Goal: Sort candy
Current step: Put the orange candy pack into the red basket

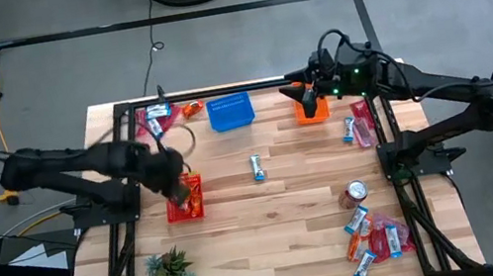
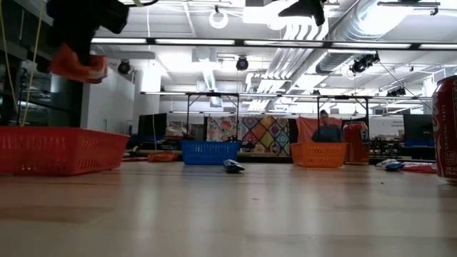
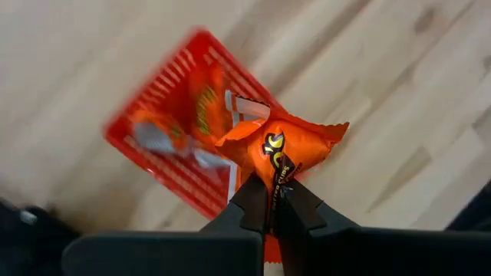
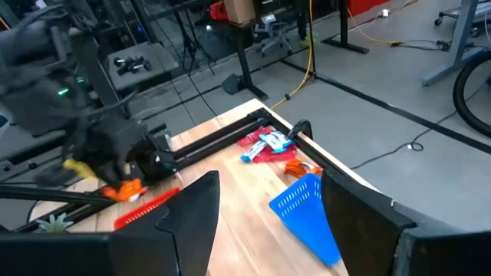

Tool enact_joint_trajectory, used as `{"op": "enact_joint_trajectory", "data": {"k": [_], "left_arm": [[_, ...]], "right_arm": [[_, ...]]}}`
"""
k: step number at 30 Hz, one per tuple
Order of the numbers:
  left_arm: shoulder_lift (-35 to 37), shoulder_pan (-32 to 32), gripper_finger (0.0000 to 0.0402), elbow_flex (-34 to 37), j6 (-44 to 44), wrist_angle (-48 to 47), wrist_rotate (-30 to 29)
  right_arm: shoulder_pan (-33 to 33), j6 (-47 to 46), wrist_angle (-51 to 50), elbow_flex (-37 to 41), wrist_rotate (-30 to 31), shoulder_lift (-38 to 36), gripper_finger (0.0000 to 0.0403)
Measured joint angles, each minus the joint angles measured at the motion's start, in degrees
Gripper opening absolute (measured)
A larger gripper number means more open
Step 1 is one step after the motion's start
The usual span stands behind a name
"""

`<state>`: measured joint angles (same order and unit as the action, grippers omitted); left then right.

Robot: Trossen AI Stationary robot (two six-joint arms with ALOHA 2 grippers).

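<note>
**Orange candy held over red basket – drop pending**

High view: left gripper point(image 1: 177, 183) is up over the red basket point(image 1: 185, 200), on the desk's point(image 1: 279, 213) left side. Right gripper point(image 1: 308, 98) hangs over the orange basket point(image 1: 312, 110), far right; whether its jaws are parted isn't readable here. Loose candy: one blue-white bar point(image 1: 257, 165) mid-desk, a pile point(image 1: 374, 237) near right by a soda can point(image 1: 356, 192), a few more point(image 1: 360, 124) at the right edge, another heap point(image 1: 158, 121) far left beside the blue basket point(image 1: 230, 112).

Low view: left gripper point(image 2: 80, 50) is up in the air w/ an orange packet point(image 2: 78, 66), above the red basket point(image 2: 61, 150). Not touching it.

Left wrist view: jaws clenched on the orange packet point(image 3: 280, 149) – shiny, crinkled, pinched at one end, rest sticking out free. Red basket point(image 3: 180, 134) below already holds a couple of wrappers. Judgement: packet hangs partly over the rim, so centre it over the basket and drop lower before letting go, else it may land on the desk.

Right wrist view: right gripper's fingers point(image 4: 196, 207) spread apart, nothing between them.
</note>
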<state>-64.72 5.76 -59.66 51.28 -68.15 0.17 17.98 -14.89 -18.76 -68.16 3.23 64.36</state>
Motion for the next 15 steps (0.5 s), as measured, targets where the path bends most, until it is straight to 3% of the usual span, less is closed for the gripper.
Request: {"op": "enact_joint_trajectory", "data": {"k": [6,10,15], "left_arm": [[-7.7,7.5,0.0,0.9,13.2,-0.2,-2.8],[-11.3,8.0,0.0,6.0,20.1,3.3,-1.9],[-11.8,7.3,0.0,12.0,27.1,14.2,-1.5]], "right_arm": [[0.0,1.0,-2.7,0.0,0.0,0.0,0.0222],[0.0,1.9,-3.3,0.0,0.0,0.0,0.0222],[0.0,1.9,-3.9,0.0,0.0,0.0,0.0222]]}}
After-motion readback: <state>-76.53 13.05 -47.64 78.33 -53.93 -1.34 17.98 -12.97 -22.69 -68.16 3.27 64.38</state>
